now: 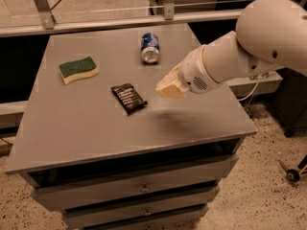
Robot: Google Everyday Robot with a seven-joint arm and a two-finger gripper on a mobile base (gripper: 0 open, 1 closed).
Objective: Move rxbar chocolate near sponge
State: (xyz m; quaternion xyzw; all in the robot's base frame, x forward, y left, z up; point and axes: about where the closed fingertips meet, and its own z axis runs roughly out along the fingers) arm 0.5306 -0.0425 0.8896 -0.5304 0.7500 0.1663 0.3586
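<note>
The rxbar chocolate [128, 97], a flat black wrapper with white text, lies on the grey table [96, 133] near its middle. The sponge [78, 69], green top over yellow foam, lies at the back left, about a bar's length from the bar. My gripper [170, 86], with cream-coloured tips on a white arm, hovers above the table just right of the bar. It does not touch the bar and holds nothing that I can see.
A blue soda can [150, 48] lies on its side at the back of the table, behind the gripper. The table has drawers below its front edge [144, 188]. A rail [120, 23] runs behind the table.
</note>
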